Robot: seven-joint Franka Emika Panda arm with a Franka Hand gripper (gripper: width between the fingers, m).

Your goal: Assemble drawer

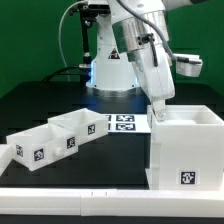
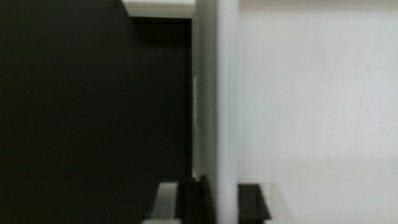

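So the big piece of the drawer, the casing (image 1: 187, 150), is sitting in the lower right of the exterior view, standing upright with its hollow side open to the top and a tagged face turned toward the camera. It's pretty much a cube, so there's no real long axis to speak of. The gripper (image 1: 158, 110) comes down from above onto the casing's top rim at its back left corner, so the casing sits below it and spreads off to the exterior view's right. In the wrist view a thin white wall of the casing (image 2: 214, 90) runs straight through the gripper (image 2: 214, 200), with one of the fingers (image 2: 175, 203) on each side and no gap I can make out, so it looks clamped onto that wall, though that shot is blurry. The two trays are off in the lower left, well apart from the gripper: the near tray (image 1: 30, 148) and the second tray (image 1: 75, 130) sit side by side, touching or nearly so, open tops up. Their row slants from the lower left up toward the centre. The marker board (image 1: 122, 122) lies flat between them and the casing, and a long white rail (image 1: 70, 194) runs along the bottom on the black table (image 1: 40, 100).
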